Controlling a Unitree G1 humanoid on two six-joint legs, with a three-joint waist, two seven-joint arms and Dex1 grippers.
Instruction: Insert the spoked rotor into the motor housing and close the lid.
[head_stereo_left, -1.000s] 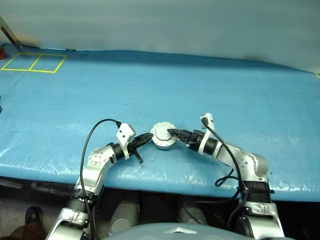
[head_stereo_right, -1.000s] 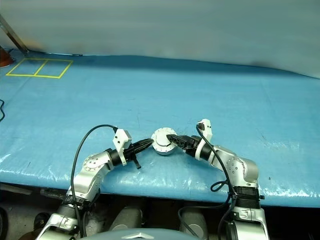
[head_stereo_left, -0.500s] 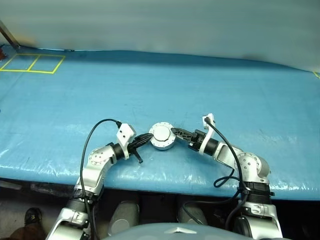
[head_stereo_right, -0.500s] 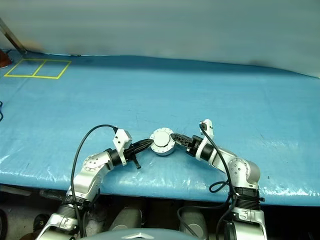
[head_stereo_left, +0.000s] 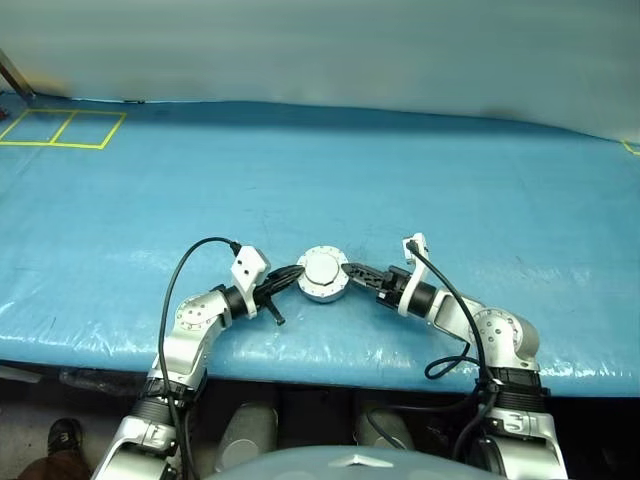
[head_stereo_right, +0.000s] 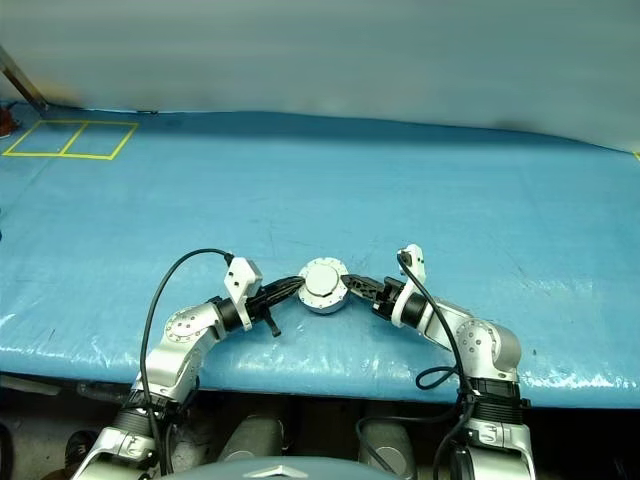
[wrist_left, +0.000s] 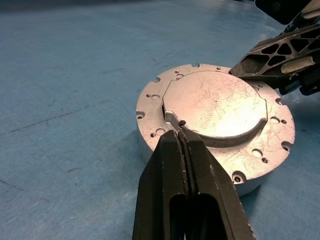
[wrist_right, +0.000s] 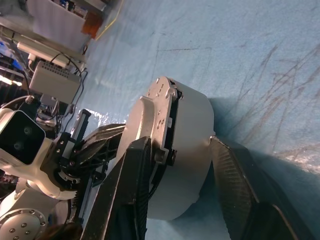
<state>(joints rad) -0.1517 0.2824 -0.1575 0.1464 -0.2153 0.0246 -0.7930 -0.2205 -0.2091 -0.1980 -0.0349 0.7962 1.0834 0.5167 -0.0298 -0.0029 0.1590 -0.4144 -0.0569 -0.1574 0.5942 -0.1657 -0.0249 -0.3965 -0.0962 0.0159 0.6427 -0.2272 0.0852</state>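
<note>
Right gripper (wrist_right: 175, 200) narrowed, seemingly clamping motor housing (head_stereo_left: 323, 275); left gripper (wrist_left: 182, 137) closed, touching lid (wrist_left: 215, 107)

**Right gripper drops to straddle the housing**

A second ago the right gripper (head_stereo_left: 350, 270) lay over the top of the motor housing (head_stereo_left: 323, 273) with its black fingers reaching across the lid (wrist_left: 215, 105). Now it has drawn back toward the housing's right side and sits lower, its jaws narrowed around the round body, one finger (wrist_right: 132, 175) on the top face, the other along the opposite side.
</note>
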